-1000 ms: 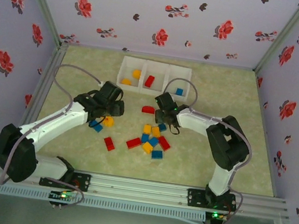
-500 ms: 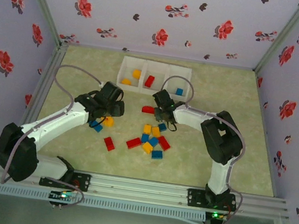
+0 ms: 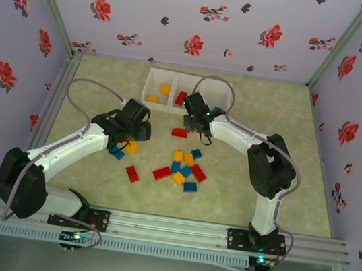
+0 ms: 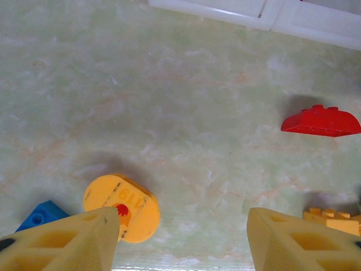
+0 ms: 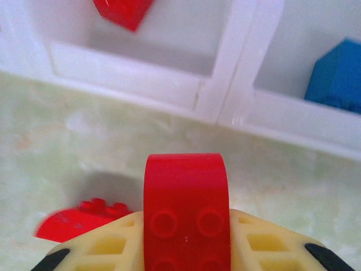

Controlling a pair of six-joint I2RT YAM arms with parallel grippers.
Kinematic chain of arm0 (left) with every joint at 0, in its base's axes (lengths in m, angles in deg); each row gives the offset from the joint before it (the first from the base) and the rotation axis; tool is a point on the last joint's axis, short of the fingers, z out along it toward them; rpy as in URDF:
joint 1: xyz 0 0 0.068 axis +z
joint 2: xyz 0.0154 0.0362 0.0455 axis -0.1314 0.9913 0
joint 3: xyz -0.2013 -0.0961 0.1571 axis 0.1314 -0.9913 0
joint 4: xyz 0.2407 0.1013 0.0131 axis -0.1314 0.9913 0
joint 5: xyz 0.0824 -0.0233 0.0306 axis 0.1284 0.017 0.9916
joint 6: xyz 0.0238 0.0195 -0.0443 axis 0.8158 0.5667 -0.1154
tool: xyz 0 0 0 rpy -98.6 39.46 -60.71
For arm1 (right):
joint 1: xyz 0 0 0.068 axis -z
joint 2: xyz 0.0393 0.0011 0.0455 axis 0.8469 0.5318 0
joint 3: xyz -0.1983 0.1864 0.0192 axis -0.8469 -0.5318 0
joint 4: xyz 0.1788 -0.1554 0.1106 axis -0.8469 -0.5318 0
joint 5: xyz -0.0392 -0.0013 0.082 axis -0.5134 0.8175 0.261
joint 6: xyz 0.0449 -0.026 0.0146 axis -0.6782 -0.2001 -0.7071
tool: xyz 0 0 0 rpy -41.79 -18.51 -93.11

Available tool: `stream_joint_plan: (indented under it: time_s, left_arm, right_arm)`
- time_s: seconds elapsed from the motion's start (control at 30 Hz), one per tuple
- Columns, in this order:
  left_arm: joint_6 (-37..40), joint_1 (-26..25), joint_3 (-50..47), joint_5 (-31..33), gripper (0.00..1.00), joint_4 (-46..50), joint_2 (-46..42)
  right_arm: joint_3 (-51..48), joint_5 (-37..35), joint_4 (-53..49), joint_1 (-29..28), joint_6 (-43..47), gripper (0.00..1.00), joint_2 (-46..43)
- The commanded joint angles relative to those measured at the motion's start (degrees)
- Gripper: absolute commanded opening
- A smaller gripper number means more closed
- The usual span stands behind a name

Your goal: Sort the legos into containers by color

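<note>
Pale green marbled tabletop, boxed in by purple floral walls. Counted three white bins joined in a row at the far side, right in front of the right gripper.

Bin contents:
- Two yellow-orange pieces in the left bin.
- One lone red brick in the middle bin, ahead and left of the right fingertips.
- One blue binned brick in the right bin, ahead and to the right.

Clamped tight between the right gripper's fingers: a held red brick, studs facing the wrist camera, lined up roughly with the divider between the middle and right bins. Down on the table, below-left of that gripper and apart from it: a red arched brick.

Left gripper spread wide, gripping nothing. Around it:
- A round yellow piece right beside its left finger.
- A blue brick just outside that finger.
- A yellow brick past the right finger.

As for the loose pile behind and between the two grippers, plus strays: roughly four red including the arch, four yellow, five blue. Can't swear to it, with some jammed together.
</note>
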State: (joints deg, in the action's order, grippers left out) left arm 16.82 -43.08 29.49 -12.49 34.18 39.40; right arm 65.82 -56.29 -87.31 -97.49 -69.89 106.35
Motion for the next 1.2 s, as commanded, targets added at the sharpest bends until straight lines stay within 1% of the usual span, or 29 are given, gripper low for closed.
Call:
stream_joint_plan:
  time_s: [0.0,0.2,0.33,0.57,0.83,1.0,1.17]
  left_arm:
    - [-0.5,-0.5,-0.8,0.2,0.62,-0.1,-0.8]
    - [-0.5,-1.0,-1.5,-0.2,0.62,-0.5,-1.9]
    - [-0.5,-1.6,-1.8,-0.7,0.62,-0.2,-3.1]
    - [-1.2,-2.0,-3.9,-0.7,0.62,0.1,-6.1]
    - [-1.5,-2.1,-4.7,-0.7,0.62,0.7,-7.5]
    - [-1.4,-2.2,-4.6,-0.7,0.64,1.1,-7.5]
    - [-1.2,-2.3,-4.3,-0.7,0.66,1.9,-7.5]
  right_arm:
    - [4.8,-1.5,-4.1,0.7,-1.1,0.28,2.6]
    - [16.9,-1.8,-8.6,1.2,-0.8,0.29,9.0]
    - [26.7,-3.6,-13.5,1.8,-0.7,0.29,14.5]
    - [39.2,-4.3,-18.9,3.5,-1.2,0.29,21.7]
    - [45.8,-1.6,-20.5,5.2,-2.1,0.32,26.5]
    - [48.2,0.2,-20.9,5.7,-2.7,0.4,28.2]
    - [48.8,0.5,-21.3,5.8,-2.5,0.45,27.9]
